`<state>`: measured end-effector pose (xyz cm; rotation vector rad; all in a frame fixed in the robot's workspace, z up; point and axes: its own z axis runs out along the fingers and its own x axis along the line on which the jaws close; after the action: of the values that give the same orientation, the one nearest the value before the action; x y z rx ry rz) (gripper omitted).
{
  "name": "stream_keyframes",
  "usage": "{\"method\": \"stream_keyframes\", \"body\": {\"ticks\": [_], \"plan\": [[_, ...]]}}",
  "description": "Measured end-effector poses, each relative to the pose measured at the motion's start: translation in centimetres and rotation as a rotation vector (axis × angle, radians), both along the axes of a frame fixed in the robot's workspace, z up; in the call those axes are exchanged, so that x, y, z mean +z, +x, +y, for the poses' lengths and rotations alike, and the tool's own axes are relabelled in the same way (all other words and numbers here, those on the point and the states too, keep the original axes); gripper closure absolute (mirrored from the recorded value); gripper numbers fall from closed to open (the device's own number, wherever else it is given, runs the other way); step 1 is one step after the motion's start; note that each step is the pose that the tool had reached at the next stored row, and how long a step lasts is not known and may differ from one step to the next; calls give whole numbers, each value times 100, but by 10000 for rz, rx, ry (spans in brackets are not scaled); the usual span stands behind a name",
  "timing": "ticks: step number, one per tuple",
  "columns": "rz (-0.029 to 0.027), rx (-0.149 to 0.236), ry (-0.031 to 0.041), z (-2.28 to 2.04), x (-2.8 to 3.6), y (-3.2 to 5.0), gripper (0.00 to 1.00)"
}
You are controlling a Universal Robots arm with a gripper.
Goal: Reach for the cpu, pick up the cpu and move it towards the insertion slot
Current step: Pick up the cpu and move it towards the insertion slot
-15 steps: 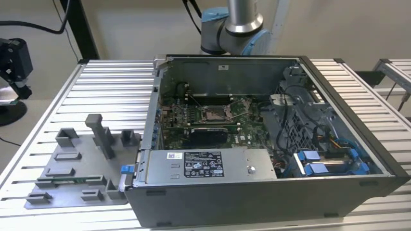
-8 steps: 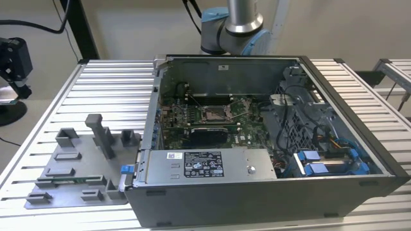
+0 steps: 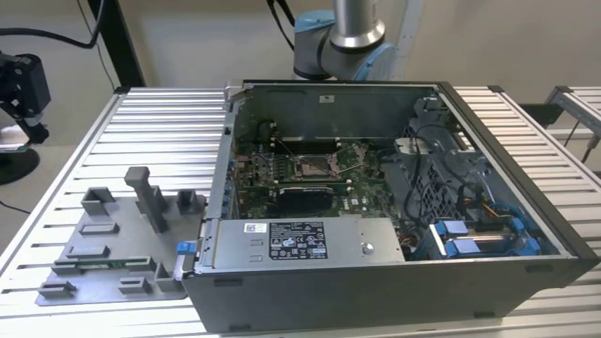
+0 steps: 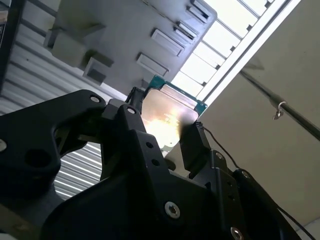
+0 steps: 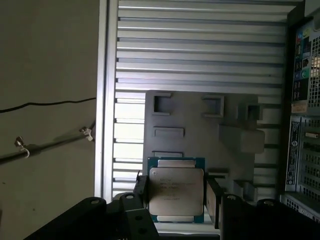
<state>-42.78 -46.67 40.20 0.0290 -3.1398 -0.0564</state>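
Observation:
The cpu (image 5: 176,189), a thin square chip with a silvery face and green rim, sits between the two black fingers of my gripper (image 5: 177,196), which is shut on it. In the second wrist view the cpu (image 4: 169,116) shines in the light between the same fingers (image 4: 134,105), well above the grey fixture plate (image 4: 125,30). The insertion slot (image 3: 316,165), a square socket with a metal frame, lies on the green motherboard inside the open computer case (image 3: 395,282). The arm's base joint (image 3: 340,42) rises behind the case.
The grey fixture plate (image 3: 112,271) with upright blocks lies on the slatted aluminium table (image 3: 160,120) at the exterior view's left of the case. A power supply (image 3: 300,241) and blue plastic drive holders fill the case's near side. A dark stand (image 3: 24,91) is at the far left.

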Motion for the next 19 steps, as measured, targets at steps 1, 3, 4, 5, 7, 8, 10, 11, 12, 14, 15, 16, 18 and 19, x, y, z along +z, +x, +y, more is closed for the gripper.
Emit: {"method": "stream_keyframes", "body": {"ticks": [1,3,4,5,7,8,10,11,12,14,15,16,18,19], "plan": [[-1,0,0,0,1,11,100],[0,0,-1,0,4,41,100],[0,0,0,0,5,61,100],[-1,0,0,0,6,83,100],[-2,0,1,0,8,131,100],[-1,0,1,0,9,154,100],[0,1,0,0,12,201,100],[-1,0,0,0,13,223,100],[-1,0,0,0,14,247,100],[-1,0,0,0,17,298,100],[-1,0,0,0,18,322,100],[-1,-1,0,0,19,347,100],[0,0,0,0,22,396,100],[0,0,0,0,23,421,100]]}}
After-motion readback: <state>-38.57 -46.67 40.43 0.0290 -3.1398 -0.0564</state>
